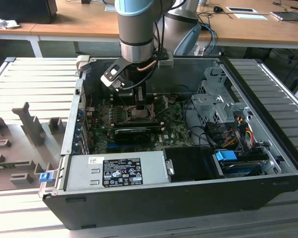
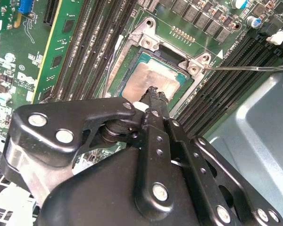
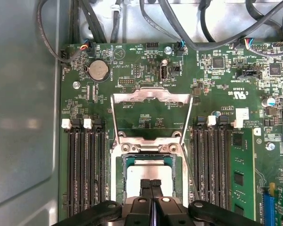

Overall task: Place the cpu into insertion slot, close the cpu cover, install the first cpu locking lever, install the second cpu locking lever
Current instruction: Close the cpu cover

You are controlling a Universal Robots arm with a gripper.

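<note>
Gripper [image 3: 151, 182] pinched shut, tips over cpu [image 3: 148, 168] seated in insertion slot [image 3: 125, 172]; cpu cover [image 3: 151, 95] upright, open; locking lever [image 2: 247, 68] unlatched.

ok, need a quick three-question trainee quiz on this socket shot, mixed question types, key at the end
1. True or false: the cpu lies in the insertion slot.
2. The cpu cover is: A) down over the chip; B) raised off the chip; C) lying outside the case.
3. Which part is the end effector nearest to?
Key: 1 true; 2 B; 3 the cpu, with its fingertips together at the chip's metal top.
</note>
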